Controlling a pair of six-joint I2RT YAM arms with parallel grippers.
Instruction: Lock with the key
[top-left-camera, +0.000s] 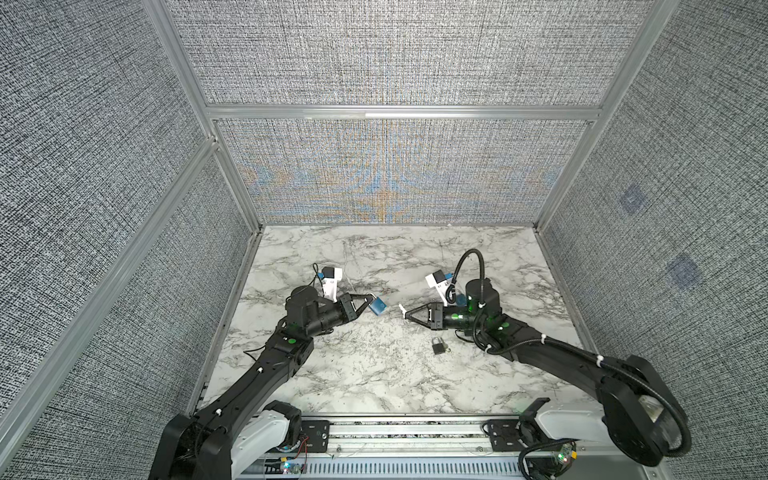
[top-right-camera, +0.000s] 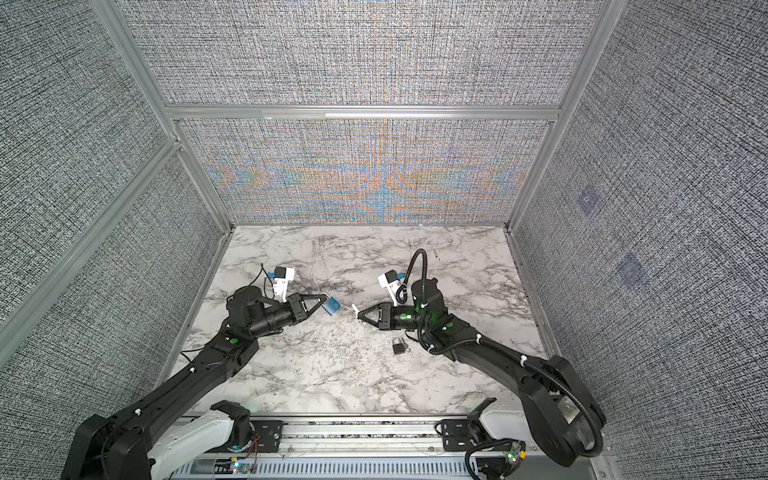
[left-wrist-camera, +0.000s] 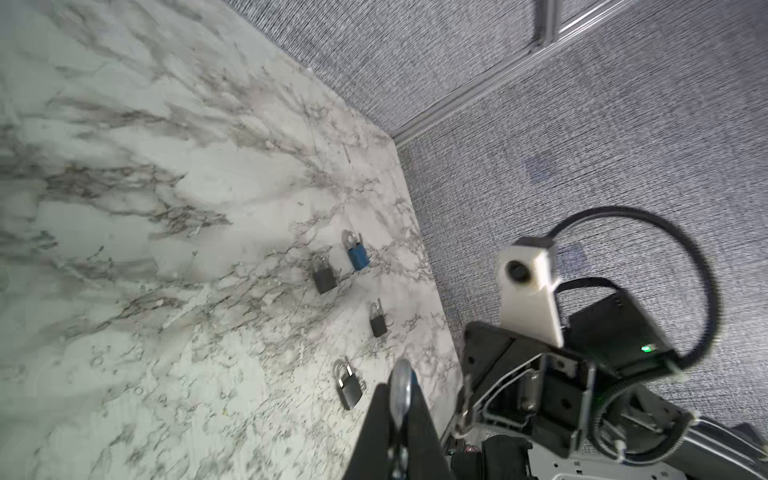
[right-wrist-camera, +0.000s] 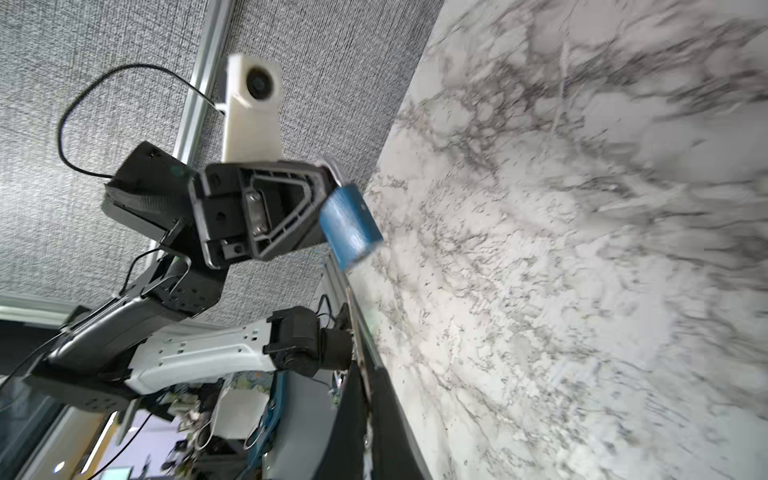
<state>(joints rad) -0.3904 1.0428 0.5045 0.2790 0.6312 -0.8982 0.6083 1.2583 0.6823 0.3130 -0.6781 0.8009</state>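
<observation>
The left end effector (top-left-camera: 371, 297) pinches the silver loop of the blue padlock (top-left-camera: 378, 307), held over the marble desk (top-left-camera: 374, 386). Facing it, a little apart, the right end effector (top-left-camera: 407, 314) is squeezed tight on the small key (top-left-camera: 402, 308).

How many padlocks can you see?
5. A blue metal padlock hangs in the left gripper. On the marble table lie another blue padlock and three dark grey padlocks. The right arm may hide more.
</observation>
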